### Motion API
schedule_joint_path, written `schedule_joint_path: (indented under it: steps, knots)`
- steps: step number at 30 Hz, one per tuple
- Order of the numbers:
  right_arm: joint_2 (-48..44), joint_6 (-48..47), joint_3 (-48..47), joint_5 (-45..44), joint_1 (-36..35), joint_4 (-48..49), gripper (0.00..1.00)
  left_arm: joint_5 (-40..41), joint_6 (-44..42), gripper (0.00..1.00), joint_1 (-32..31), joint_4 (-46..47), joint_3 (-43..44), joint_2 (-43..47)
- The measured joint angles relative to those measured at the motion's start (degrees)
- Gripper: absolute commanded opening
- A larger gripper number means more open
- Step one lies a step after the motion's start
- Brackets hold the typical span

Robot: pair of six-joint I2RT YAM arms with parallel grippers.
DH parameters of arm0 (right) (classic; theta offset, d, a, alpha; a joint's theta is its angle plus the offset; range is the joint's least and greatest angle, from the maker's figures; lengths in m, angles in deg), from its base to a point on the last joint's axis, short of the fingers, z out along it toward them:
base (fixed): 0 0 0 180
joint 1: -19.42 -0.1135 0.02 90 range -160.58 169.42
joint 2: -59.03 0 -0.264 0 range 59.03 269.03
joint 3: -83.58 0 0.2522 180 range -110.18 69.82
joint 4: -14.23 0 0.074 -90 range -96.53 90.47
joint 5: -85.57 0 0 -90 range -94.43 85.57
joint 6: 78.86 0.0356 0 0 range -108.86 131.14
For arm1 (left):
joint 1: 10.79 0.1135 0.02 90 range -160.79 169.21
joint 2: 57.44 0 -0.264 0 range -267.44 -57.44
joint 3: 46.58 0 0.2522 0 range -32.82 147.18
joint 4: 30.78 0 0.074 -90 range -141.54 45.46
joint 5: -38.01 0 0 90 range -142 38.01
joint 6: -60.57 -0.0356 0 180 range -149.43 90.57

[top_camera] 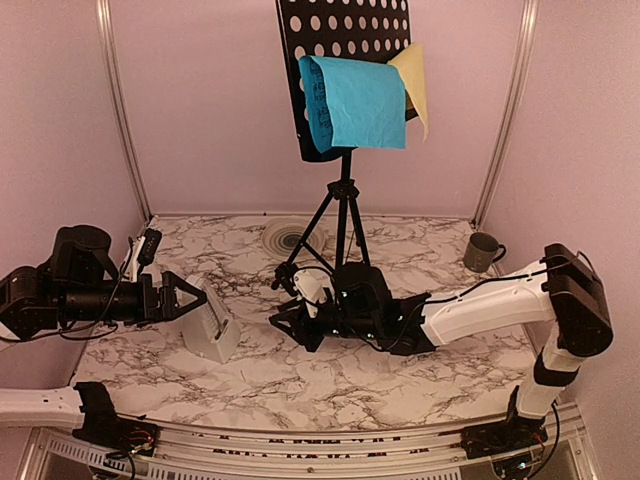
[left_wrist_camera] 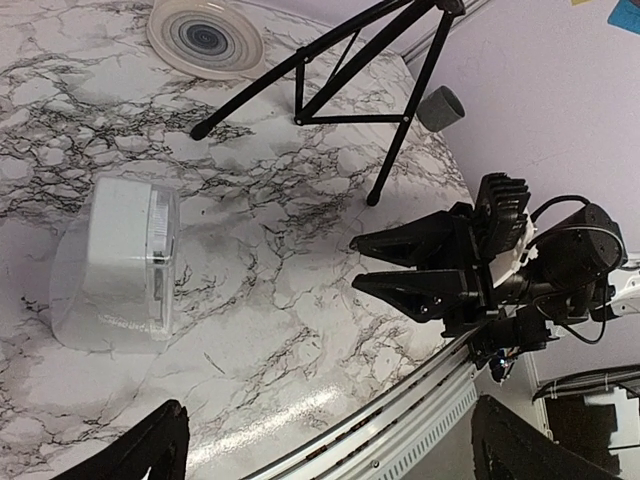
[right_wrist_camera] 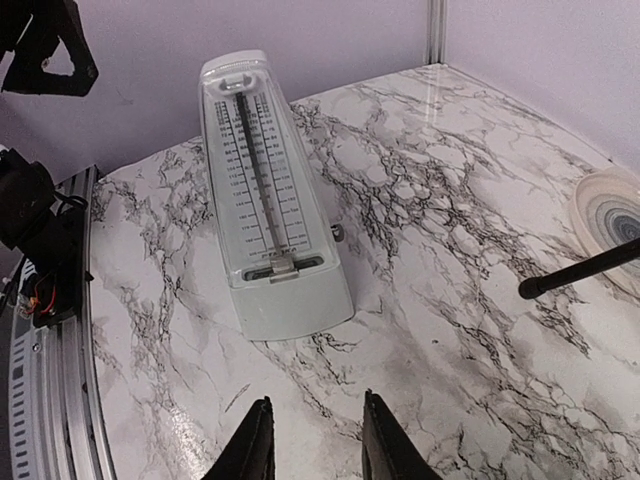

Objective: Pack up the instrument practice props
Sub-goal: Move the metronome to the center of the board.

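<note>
Mug [top_camera: 482, 252], inside unseen, stands well apart from metronome [top_camera: 210, 325].

Left fingers [left_wrist_camera: 150, 450] wide; right fingers [right_wrist_camera: 385, 445] narrow.

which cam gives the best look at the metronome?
Right wrist: the metronome stands upright, its whole front face, scale and pendulum rod in view, nothing in front. Top external shows it small, from above. Left wrist shows it foreshortened, scale unreadable.

stand [top_camera: 350, 33] top cropped, yellow page [top_camera: 415, 75] half-hidden
</note>
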Motion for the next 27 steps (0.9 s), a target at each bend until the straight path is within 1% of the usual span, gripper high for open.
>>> schedule_joint_path:
  steps: [8,16,18,22,26,27]
  knots:
    - [-3.9,-1.0,2.2,-0.4,0.4,-0.3,0.3,4.5,3.8,0.99,-6.1,-1.6,-1.3,0.8]
    - [-4.0,-0.8,3.5,-1.0,0.8,-0.4,0.31,7.2,6.9,0.99,-10.9,-2.2,-1.8,-3.5]
    - [-4.3,-0.7,4.2,-1.5,0.8,-0.4,0.33,8.0,8.4,0.99,-11.7,-2.2,-3.0,-4.7]
    - [-5.3,-0.7,5.2,-2.1,0.9,-0.4,0.34,9.9,12.7,0.99,-12.5,-2.2,-6.8,-5.4]
    - [-6.1,-0.6,5.4,-2.4,1.2,-0.3,0.4,12.2,15.9,0.99,-12.6,-2.1,-9.2,-8.0]
    - [-6.3,-0.6,5.4,-2.4,1.3,-0.4,0.43,12.8,16.2,0.98,-12.6,-2.0,-9.3,-9.0]
